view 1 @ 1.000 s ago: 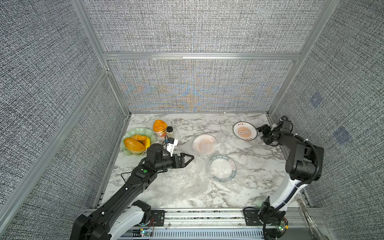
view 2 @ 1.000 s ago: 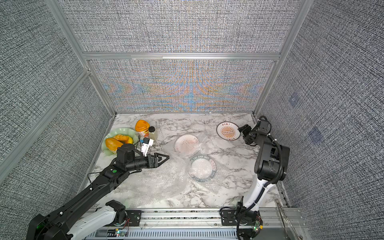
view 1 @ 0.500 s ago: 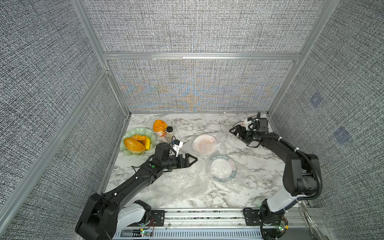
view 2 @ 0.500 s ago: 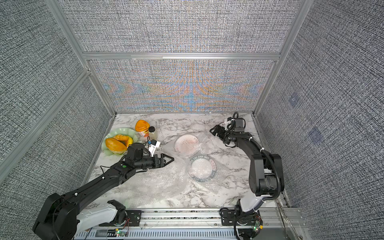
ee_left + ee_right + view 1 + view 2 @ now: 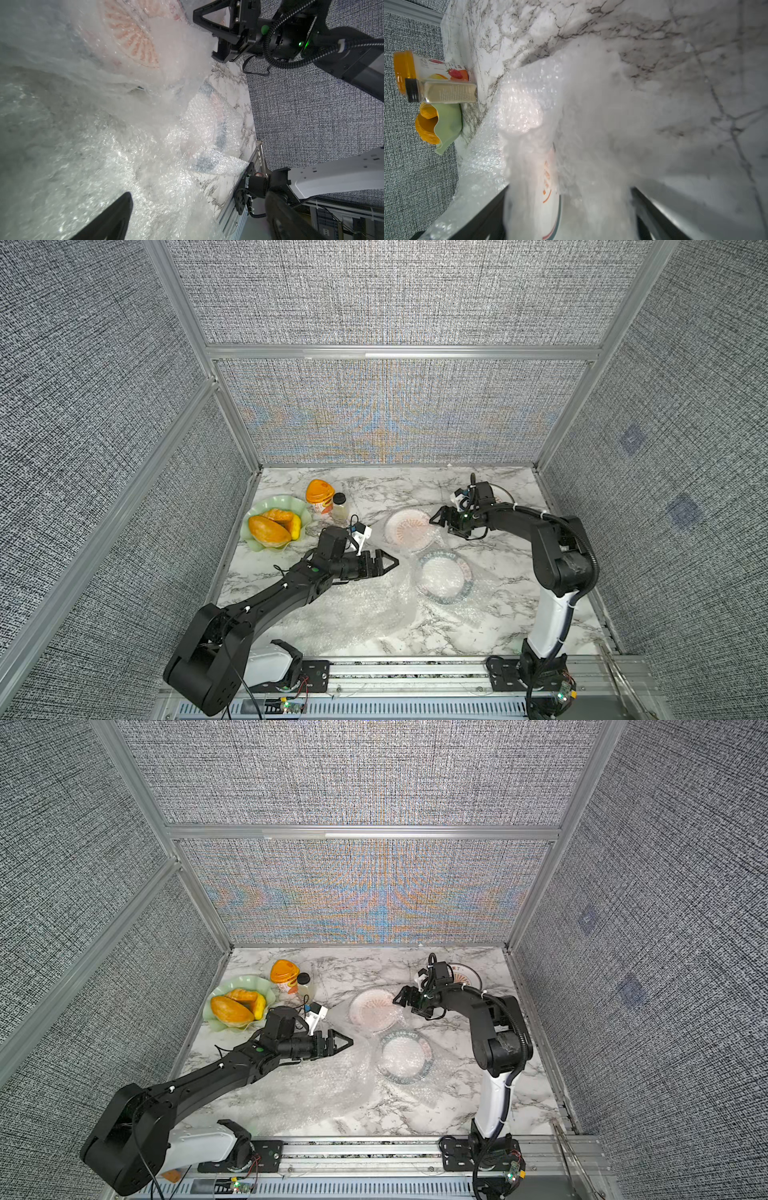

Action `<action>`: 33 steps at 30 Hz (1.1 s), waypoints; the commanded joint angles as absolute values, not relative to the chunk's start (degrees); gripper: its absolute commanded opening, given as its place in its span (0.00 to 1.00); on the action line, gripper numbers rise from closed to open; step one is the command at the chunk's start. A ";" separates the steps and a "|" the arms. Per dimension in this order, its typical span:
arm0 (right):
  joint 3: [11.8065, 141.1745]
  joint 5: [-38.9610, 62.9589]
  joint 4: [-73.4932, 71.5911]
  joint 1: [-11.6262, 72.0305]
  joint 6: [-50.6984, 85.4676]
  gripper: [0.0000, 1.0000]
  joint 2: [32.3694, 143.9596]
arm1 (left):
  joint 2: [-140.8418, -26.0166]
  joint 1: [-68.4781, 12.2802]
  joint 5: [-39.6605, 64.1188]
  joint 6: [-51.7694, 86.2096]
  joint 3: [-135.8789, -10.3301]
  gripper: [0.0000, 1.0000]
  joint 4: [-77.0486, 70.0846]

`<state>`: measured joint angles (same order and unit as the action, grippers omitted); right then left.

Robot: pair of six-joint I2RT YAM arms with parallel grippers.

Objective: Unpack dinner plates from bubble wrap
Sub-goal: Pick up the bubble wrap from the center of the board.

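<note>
Bubble wrap [image 5: 353, 614] shrouds the sunburst plate [image 5: 409, 526] and green-rimmed plate [image 5: 442, 578] mid-table; left gripper [image 5: 390, 562] hovers over it, jaws apart, right gripper [image 5: 436, 519] straddles the sunburst plate's wrapped edge, grip not determinable; green dish [image 5: 266, 506], cup [image 5: 319, 491] and bottle [image 5: 340, 506] stand well apart leftward.

Right gripper [image 5: 439, 524] beside wrapped sunburst plate [image 5: 409, 529]

Light: bright, even, diffuse; you get only soft, faint shadows on the table [image 5: 415, 489]. Glare: white glints across the wrap [image 5: 357, 610] in both top views and both wrist views. Back wall [image 5: 386, 414]: coloured moiré bands. Edges: your top views stretch wide-angle toward the corners. Wrist views: near wrap smeared and out of focus; far table sharp.
</note>
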<state>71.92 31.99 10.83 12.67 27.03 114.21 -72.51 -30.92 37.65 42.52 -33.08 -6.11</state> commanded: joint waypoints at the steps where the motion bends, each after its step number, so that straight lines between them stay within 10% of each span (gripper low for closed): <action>1: 72.17 32.57 10.87 13.16 27.19 0.75 115.90 | -72.09 -30.86 37.80 42.54 -32.88 0.99 -7.26; 7: 72.95 31.73 10.37 13.97 28.81 0.61 119.05 | -72.06 -30.86 37.44 42.32 -32.70 0.99 -6.87; 18: 73.03 33.74 8.15 13.84 31.82 0.06 114.95 | -71.49 -30.85 32.07 40.12 -33.62 0.99 -0.83; 33: 75.33 30.91 8.00 6.81 38.15 0.00 101.78 | -68.06 -30.85 21.09 39.30 -38.83 0.99 9.05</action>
